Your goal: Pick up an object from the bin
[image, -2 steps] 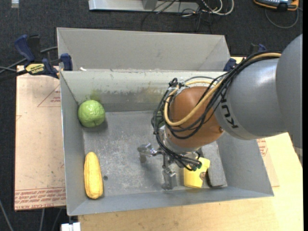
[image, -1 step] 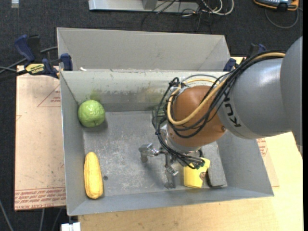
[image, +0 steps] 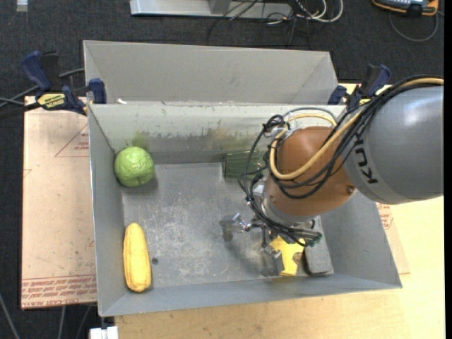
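Gripper: fingers spread, nothing between them
Yellow block: touching one finger
Grey block: just beyond

Small yellow thing, bright, with a squarish lower edge. Only part of it shows, so its kind and full shape cannot be told. It lies flat just left of the grey block, seemingly touching that block's left side.
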You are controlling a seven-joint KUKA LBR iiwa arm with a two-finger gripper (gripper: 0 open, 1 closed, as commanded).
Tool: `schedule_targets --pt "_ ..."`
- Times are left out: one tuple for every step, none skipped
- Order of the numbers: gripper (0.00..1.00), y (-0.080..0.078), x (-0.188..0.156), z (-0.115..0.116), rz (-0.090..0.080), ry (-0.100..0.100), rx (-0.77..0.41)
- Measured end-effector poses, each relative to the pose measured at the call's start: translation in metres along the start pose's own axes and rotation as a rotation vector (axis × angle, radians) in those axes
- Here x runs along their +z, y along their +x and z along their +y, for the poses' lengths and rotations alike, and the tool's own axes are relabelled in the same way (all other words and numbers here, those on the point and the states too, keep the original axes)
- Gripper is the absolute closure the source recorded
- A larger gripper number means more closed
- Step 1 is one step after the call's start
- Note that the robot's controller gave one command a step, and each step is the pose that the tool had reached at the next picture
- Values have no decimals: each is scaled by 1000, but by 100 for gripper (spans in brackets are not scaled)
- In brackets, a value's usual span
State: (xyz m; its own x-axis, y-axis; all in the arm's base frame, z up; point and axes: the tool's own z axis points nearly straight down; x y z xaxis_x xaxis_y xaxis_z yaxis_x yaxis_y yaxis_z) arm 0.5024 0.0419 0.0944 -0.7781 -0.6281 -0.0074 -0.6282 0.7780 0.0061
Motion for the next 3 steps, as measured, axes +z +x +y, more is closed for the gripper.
schedule_targets --pt "0 2 -7 -43 -3 1 98" --pt "0 18 -7 -47 -6 3 286" --pt "0 43 -21 -62 -2 -2 463"
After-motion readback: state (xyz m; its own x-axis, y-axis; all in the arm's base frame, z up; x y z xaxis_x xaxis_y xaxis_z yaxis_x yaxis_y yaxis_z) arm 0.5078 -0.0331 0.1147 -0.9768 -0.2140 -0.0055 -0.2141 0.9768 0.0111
